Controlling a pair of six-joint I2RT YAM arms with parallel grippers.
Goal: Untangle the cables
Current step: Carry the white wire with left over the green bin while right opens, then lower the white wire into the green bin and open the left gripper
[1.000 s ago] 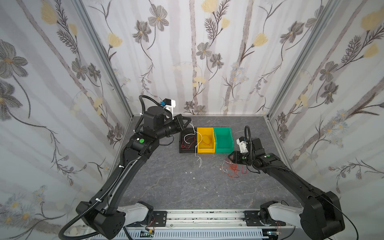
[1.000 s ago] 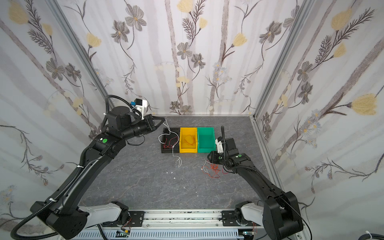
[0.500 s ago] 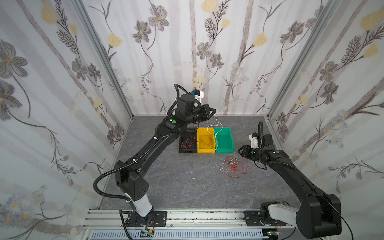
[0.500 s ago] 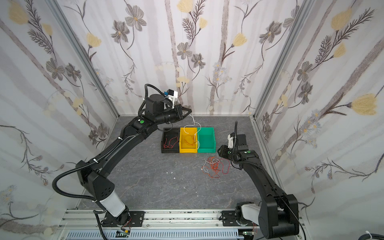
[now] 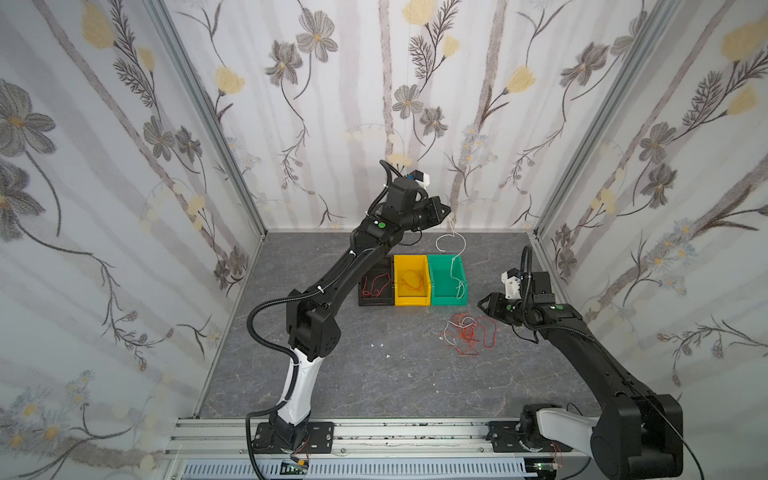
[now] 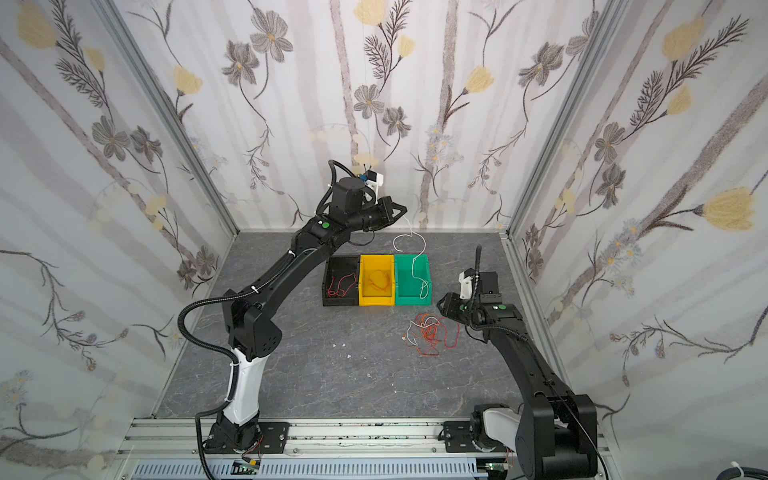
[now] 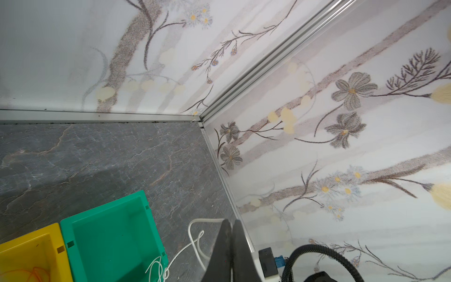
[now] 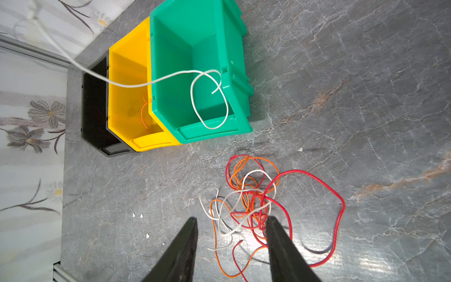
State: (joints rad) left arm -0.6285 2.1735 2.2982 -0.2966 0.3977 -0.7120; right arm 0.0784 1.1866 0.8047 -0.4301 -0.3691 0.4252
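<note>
Green plastic bin (image 5: 449, 300) stands at the back of a grey stone-patterned floor (image 5: 353, 374). Touching its left side is a yellow bin (image 5: 411, 302) holding an orange cable (image 5: 410, 279), then a black bin (image 5: 375, 302) holding a red cable (image 5: 376, 286). Above and behind the green bin, the left gripper (image 7: 231, 221) is pressed together on a white cable (image 7: 207, 220), which dangles in curls and seems to end inside the bin. In front, slightly right, lies a tangle of red, orange and white cables (image 5: 469, 334). The right gripper (image 8: 231, 218) hovers close to that tangle, jaws spread, holding nothing. The left arm (image 5: 332, 282) hides the black bin's rear corner. Tiny white specks (image 5: 387, 356) lie further forward, too small to identify.
</note>
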